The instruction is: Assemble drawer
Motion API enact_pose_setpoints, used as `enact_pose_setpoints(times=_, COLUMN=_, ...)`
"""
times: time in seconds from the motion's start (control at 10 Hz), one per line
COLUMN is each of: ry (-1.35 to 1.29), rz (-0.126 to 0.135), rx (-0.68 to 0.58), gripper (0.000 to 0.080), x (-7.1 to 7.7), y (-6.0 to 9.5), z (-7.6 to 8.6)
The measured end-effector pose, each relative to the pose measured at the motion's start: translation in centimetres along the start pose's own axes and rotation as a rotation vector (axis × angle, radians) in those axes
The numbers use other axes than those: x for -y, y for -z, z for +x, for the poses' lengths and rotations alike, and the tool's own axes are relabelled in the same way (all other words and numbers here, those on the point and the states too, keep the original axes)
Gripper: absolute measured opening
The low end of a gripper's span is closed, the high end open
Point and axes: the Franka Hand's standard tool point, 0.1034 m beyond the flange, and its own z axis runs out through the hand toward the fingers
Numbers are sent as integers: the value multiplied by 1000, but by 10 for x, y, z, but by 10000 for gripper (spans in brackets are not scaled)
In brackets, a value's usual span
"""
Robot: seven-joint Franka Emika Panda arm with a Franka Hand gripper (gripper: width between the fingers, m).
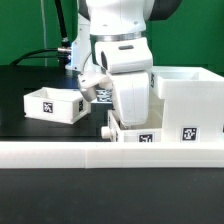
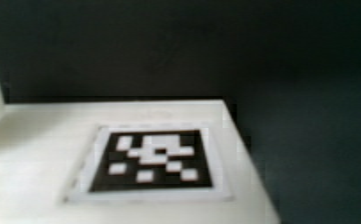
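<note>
In the exterior view the large white housing (image 1: 186, 104) stands at the right, with a tag on its front. One small open-topped tray (image 1: 52, 104) sits on the black table at the left. A second small white tray part (image 1: 133, 134) with a tag lies just left of the housing, behind the low wall. My gripper (image 1: 124, 122) hangs straight down onto this part; the hand's body hides its fingers. The wrist view shows only a white flat face with a black-and-white tag (image 2: 154, 158), very close and blurred, and no fingers.
The long low white wall (image 1: 90, 156) runs across the front of the exterior view. A tagged white piece (image 1: 100, 95) shows behind the arm. Black table (image 2: 248, 50) lies past the white face in the wrist view.
</note>
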Motion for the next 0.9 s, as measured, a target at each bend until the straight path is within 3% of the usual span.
enact_pose_setpoints(times=0.1, ry=-17, rz=-11, rx=0, gripper=41, x=0, y=0, z=2)
enact_pose_setpoints(times=0.5, ry=-24, rz=-6, rx=1, gripper=46, x=0, y=0, z=0)
enact_pose_setpoints(times=0.7, ry=-31, rz=-3, rx=4, gripper=407, x=0, y=5, z=-4)
enact_pose_setpoints(times=0.8, ry=-32, rz=-4, rx=6, gripper=407, x=-1, y=8, z=-4)
enact_pose_setpoints(times=0.9, ry=-39, rz=-2, rx=9, gripper=546, x=-2, y=13, z=-2)
